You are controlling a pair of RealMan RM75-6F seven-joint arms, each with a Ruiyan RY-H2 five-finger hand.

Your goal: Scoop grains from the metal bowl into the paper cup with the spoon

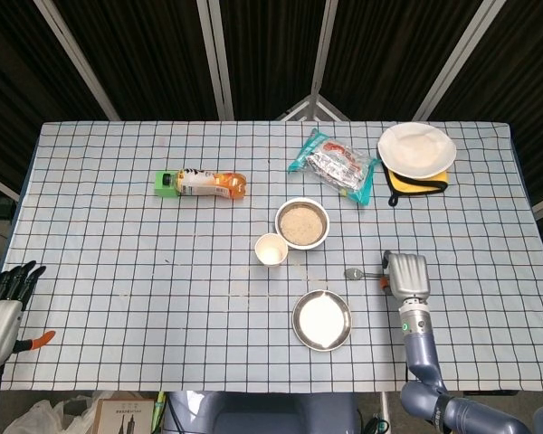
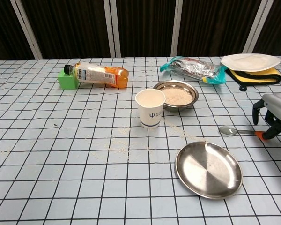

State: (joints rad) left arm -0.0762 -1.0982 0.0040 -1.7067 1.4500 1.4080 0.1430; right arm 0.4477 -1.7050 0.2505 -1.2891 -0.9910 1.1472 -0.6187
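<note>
The metal bowl of pale grains sits mid-table. The white paper cup stands upright just to its front left. On the cloth to their right lies the spoon, its handle pointing toward my right hand. That hand hovers over the handle's end with its fingers curled down and still apart on either side of it; the spoon rests flat on the table. My left hand is off the table's front left corner, fingers spread, holding nothing.
An empty metal plate lies in front of the spoon. A lying orange bottle, a snack packet and a white plate on a yellow-black item are at the back. Spilled grains dot the cloth near the cup.
</note>
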